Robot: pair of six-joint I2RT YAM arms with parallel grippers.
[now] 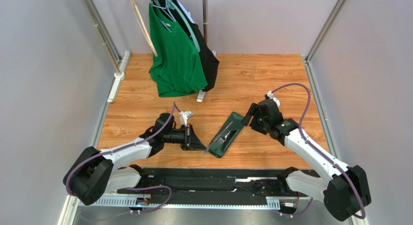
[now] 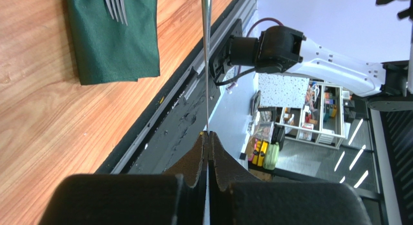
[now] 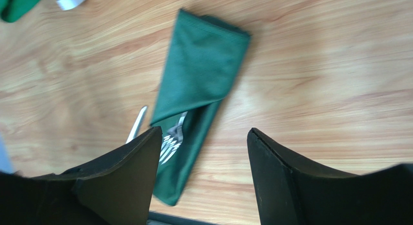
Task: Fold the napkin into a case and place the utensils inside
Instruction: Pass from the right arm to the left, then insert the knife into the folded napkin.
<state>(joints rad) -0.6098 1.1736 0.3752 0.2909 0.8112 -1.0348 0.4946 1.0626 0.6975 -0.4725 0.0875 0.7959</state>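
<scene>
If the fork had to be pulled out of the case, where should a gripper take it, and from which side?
Probably the tine end of the fork: only that shows, and the handle lies under the flap of the case. Come from above, jaws across the neck, then draw toward the case's open near end.

Green T-shirt [image 1: 177, 60] and black garment [image 1: 211, 65] hang together on a rack [image 1: 205, 14] at the wooden table's [image 1: 262, 74] far side.

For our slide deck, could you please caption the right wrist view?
Open right gripper above a folded dark green cloth case with silver metal fork inside.
</scene>
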